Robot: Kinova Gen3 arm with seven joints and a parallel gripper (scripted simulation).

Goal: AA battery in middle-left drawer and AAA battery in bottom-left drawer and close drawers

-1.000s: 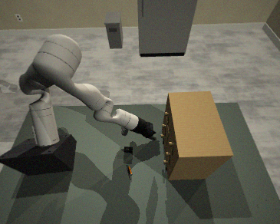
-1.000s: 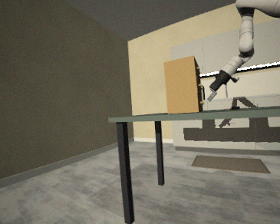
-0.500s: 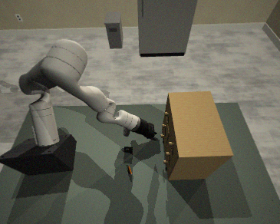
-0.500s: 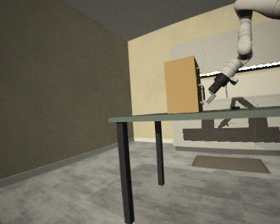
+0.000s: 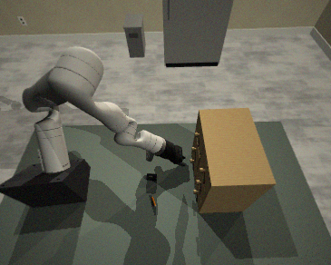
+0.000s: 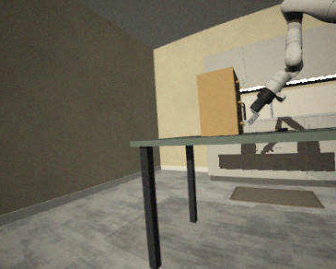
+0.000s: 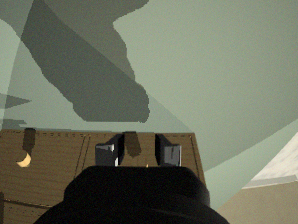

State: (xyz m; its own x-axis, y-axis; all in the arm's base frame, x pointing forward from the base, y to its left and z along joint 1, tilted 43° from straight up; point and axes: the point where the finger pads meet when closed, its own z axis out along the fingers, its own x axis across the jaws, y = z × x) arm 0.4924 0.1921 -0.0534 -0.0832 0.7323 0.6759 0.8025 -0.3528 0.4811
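The chest [image 5: 236, 147] [image 6: 216, 103] [image 7: 50, 177] stands upright, its fronts facing the arm; the drawers look pushed in. My gripper [image 5: 184, 161] [image 6: 252, 119] [image 7: 139, 144] is partly open and empty, tilted down close in front of the chest's left part. In the wrist view its fingers overlap the left bottom drawer's front [image 7: 147, 150]; the tip of that drawer's knob [image 7: 147, 166] shows between them, mostly hidden by the gripper body. An orange battery [image 5: 153, 201] lies on the table before the chest; its size is unclear. I cannot make out a second battery for certain.
A small black block [image 5: 151, 177] [image 6: 281, 129] is on the table [image 5: 121, 245] behind the orange battery. The neighbouring bottom drawer's knob [image 7: 23, 160] sticks out beside my fingers. More knobs [image 5: 202, 170] project from the chest's front. The robot's dark base [image 5: 57, 188] is at the left.
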